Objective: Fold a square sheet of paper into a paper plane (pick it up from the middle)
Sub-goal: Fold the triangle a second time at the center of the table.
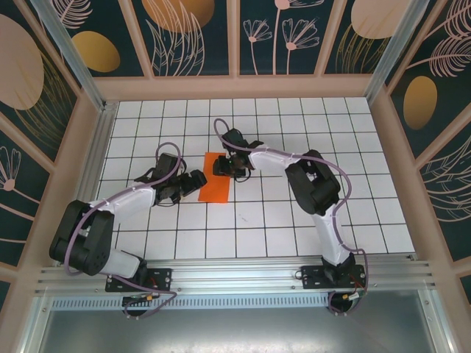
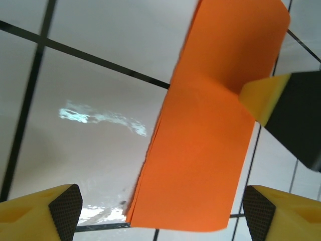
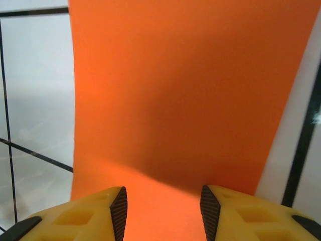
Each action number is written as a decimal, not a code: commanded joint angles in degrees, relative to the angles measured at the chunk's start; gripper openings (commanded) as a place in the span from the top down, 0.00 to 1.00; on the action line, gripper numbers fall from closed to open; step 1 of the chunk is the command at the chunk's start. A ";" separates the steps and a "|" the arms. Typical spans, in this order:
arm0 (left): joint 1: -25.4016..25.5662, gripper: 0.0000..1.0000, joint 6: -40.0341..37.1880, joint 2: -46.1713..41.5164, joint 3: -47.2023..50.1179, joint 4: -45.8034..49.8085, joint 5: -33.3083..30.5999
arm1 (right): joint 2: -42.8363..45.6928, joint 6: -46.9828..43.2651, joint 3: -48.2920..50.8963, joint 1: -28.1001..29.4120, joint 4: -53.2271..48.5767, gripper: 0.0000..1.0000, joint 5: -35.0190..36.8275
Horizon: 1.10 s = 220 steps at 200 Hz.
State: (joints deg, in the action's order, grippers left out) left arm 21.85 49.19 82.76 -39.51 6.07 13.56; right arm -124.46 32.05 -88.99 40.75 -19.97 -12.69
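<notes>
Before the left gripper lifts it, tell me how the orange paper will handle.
Probably floppy: the paper bows where the right gripper presses it. Likely very light: it looks thin, its doubled edge barely off the table. It may slide rather than lift, since the table looks glossy.

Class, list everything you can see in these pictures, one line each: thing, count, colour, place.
sheet of paper: one, bright orange, folded over, lying mid-table.
table: one, white with black grid lines, inside the enclosure.
wall panels: several, dark teal with tan plant patterns, around the table.
rail: one, silver metal, near edge, carrying the arm bases.
left gripper: one, black with yellow fingers, open, at the paper's left edge.
right gripper: one, black with yellow fingers, open, over the paper's far end.
</notes>
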 commanded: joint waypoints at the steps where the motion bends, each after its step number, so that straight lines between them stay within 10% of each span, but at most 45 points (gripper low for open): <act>1: -0.22 0.15 1.83 -0.16 1.66 -4.94 7.00 | -0.85 1.32 0.34 -2.01 -3.12 0.54 -0.23; 128: -0.22 0.24 8.70 5.78 5.29 -18.52 18.51 | -0.78 5.91 6.78 -5.68 3.07 0.54 -9.46; 220: -0.22 0.84 7.43 7.42 4.61 -17.20 10.71 | 1.23 4.77 7.21 -6.82 6.11 0.54 -12.39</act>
State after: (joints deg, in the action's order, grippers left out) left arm 21.85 58.48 90.43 -34.39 -12.40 28.38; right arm -123.90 37.65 -84.14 34.85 -12.64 -25.15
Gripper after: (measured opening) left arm 0.219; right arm 0.459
